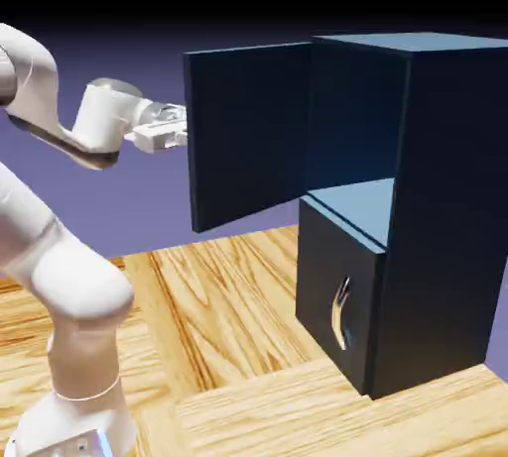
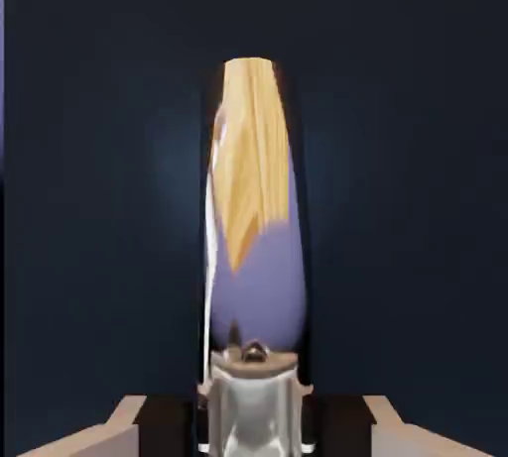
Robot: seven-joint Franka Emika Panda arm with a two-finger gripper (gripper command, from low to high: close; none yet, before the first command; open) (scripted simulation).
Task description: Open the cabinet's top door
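Nearest the exterior camera, at the lower left of the frame, stands the white robot arm (image 1: 69,296), its thick base link rising from the wooden table (image 1: 228,296) and its upper links bending across the upper left toward the right. To the right of it stands the cabinet (image 1: 446,217), a tall dark navy box filling the right half of the frame. Its short lower panel (image 1: 337,306) sits closed with a curved silver handle (image 1: 341,314), and above that the upper compartment lies exposed. The top door (image 1: 248,138) is swung wide out to the left, standing with its inner face in view between the arm and the cabinet body, so it hides its own front face and handle from this view. The gripper (image 1: 179,128) sits level at the upper left of centre, right against the door's free edge on its far side. In the hand view, the dark navy door panel (image 2: 99,197) fills nearly the whole frame, and a curved silver top-door handle (image 2: 253,247), mirroring wood grain and violet backdrop, runs up the middle. At the bottom centre, the silver foot of that handle sits between the gripper's fingers. Plain violet backdrop (image 1: 119,197) spans behind the arm
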